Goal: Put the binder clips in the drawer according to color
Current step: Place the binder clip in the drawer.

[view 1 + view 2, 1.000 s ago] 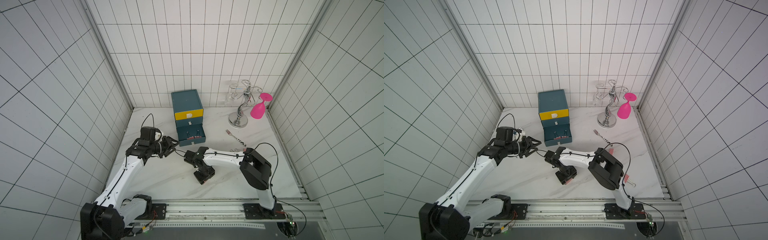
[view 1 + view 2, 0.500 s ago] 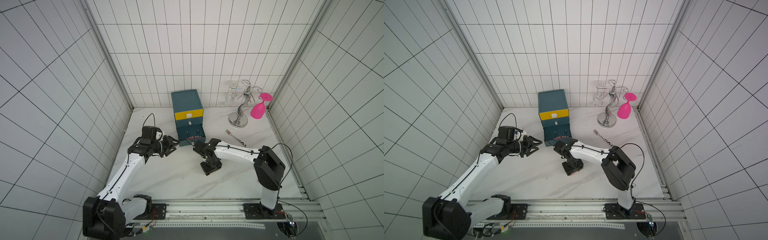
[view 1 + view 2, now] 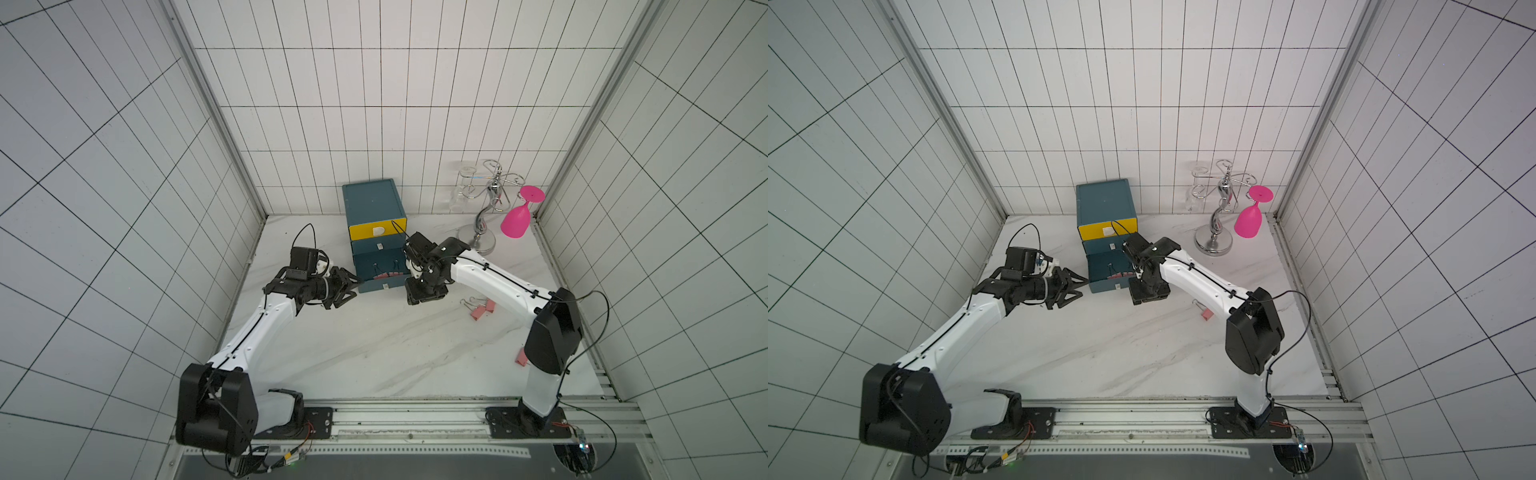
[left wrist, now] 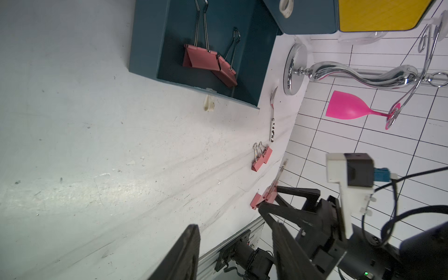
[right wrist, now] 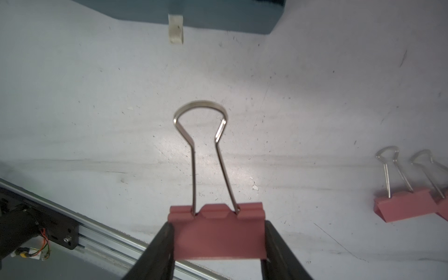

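Two clips in the drawer; my right gripper pinches a third clip, left gripper spread; three wait outside.

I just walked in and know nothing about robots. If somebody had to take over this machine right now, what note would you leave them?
Left end effector: open, empty, beside the open drawer.
Right end effector: shut on the held pink clip, over the table near the drawer's front.
Done: two pink clips lie in the drawer.
To do: drop in the held clip, then fetch the pair of pink clips on the table and the single pink clip by the right arm's elbow. No other clip colours in view.
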`<state>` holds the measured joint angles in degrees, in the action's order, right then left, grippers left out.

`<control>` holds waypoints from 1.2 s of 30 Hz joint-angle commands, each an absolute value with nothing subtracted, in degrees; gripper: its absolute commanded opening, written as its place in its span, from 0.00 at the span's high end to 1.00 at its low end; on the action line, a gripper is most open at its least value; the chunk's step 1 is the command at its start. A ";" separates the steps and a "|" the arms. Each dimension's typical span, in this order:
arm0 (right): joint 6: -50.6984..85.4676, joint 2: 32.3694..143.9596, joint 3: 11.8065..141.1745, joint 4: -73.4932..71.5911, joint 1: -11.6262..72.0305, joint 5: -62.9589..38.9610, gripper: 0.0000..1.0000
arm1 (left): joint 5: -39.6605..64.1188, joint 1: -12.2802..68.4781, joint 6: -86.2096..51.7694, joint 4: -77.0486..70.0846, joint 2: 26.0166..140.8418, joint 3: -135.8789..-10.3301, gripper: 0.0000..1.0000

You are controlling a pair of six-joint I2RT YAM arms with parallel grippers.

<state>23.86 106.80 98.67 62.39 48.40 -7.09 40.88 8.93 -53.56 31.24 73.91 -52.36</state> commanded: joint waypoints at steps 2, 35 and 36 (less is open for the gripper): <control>23.84 111.49 105.66 64.61 46.71 -8.09 0.65 | 43.28 9.38 -53.41 28.27 76.04 -54.83 0.48; 28.39 119.52 119.08 62.75 39.99 -5.01 0.23 | 43.87 12.13 -55.38 26.43 75.37 -54.68 0.48; 28.47 117.68 115.92 61.85 39.37 -4.40 0.24 | 43.77 12.13 -55.37 26.50 75.24 -54.67 0.48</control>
<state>28.32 123.42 120.64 62.11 41.17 -7.16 43.38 12.27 -55.57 27.14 76.75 -54.30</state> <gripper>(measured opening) 0.765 0.518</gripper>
